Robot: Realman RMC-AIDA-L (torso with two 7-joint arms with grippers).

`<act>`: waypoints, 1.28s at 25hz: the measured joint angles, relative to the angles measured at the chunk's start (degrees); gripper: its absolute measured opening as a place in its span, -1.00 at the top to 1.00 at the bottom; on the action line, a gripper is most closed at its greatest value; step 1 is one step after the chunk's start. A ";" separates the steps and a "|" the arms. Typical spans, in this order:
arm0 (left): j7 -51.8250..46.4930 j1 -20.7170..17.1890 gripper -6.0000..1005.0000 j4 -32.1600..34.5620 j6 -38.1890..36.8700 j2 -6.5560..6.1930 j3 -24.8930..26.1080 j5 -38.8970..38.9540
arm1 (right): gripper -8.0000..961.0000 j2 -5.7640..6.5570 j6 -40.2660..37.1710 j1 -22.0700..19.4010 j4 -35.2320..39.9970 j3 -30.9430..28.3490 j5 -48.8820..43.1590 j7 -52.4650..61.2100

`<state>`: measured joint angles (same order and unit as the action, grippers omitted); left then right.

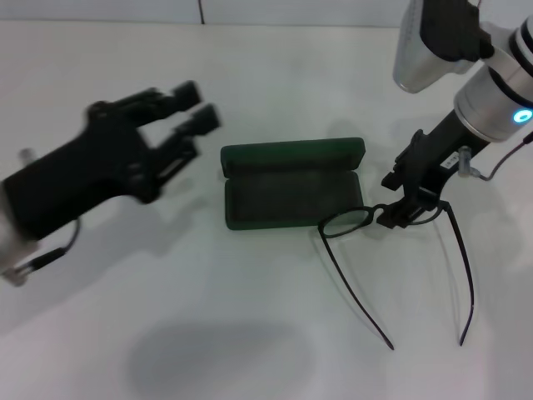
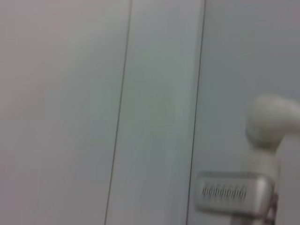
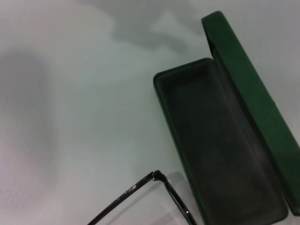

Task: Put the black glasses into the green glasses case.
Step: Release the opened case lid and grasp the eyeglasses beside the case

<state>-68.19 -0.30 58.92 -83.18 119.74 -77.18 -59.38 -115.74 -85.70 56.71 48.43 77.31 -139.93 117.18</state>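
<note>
The green glasses case [image 1: 291, 185] lies open in the middle of the white table, lid up at the far side, its dark lining empty; it also shows in the right wrist view [image 3: 225, 140]. The black glasses [image 1: 350, 222] are at the case's right front corner, one lens at the rim, temple arms unfolded and trailing toward the front. My right gripper [image 1: 398, 214] is part open at the bridge of the glasses. A bit of the frame [image 3: 154, 180] shows in the right wrist view. My left gripper [image 1: 193, 107] hovers open and empty left of the case.
The table [image 1: 250, 333] is white and bare around the case. The left wrist view shows only a pale wall and part of a white and grey arm [image 2: 262, 154].
</note>
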 joint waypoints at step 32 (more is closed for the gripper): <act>13.09 7.92 0.52 -31.70 -20.91 -0.22 13.06 -2.08 | -0.06 -0.45 5.58 4.64 -4.60 14.38 4.03 4.55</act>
<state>-55.11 7.62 27.21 -104.08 119.52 -64.12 -61.46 -116.19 -80.12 61.35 43.83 91.69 -135.90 121.73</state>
